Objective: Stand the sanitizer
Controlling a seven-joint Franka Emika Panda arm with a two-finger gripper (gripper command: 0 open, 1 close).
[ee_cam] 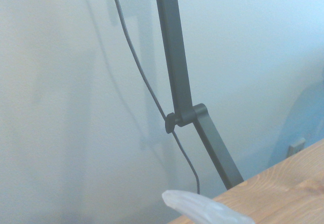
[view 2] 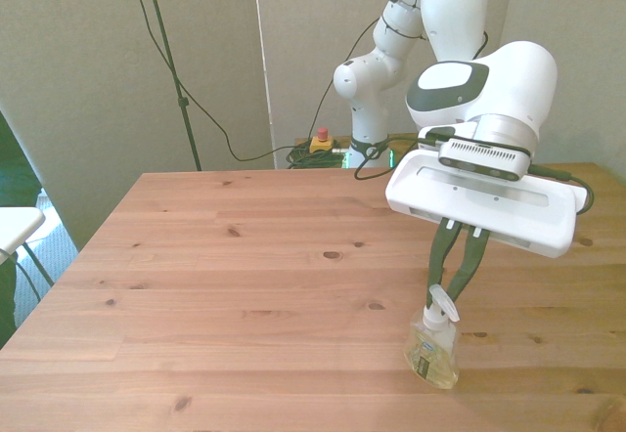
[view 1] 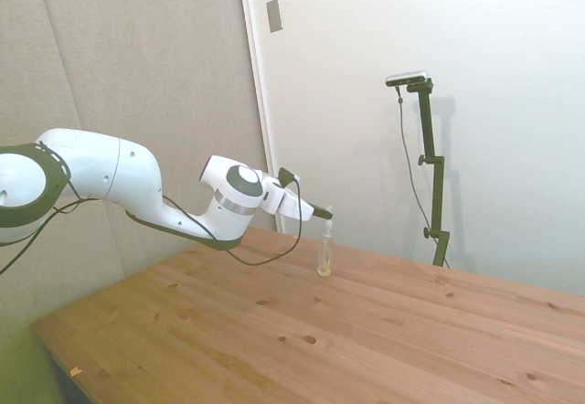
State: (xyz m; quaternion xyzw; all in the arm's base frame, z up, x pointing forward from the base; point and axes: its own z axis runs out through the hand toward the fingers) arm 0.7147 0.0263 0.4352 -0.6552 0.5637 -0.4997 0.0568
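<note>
**So, sanitizer's basically upright**

Okay, going left to right in the side view: my arm comes in low over the counter (view 1: 274, 331), and my fingers (view 2: 453, 278) are pinching the white pump top of the sanitizer (view 2: 433, 347). The bottle stands on its base on the wood, toward the front view's right and near the counter's near edge there. From the side it looks straight up and down (view 1: 324, 253), base touching the counter.

Handling-wise, my guess: it's a small, slim, clear plastic thing with a bit of yellowish liquid, so light and easy to tip. Narrow footprint, tall for its width. The plastic is probably slick, and the pump head is a fiddly thing to hold, since it could swivel or depress. If I had to re-grab, I'd go for the neck just under the nozzle, or across the flat body by the label.

In the wrist view only the nozzle tip (ee_cam: 202, 210) shows, blurry.
</note>
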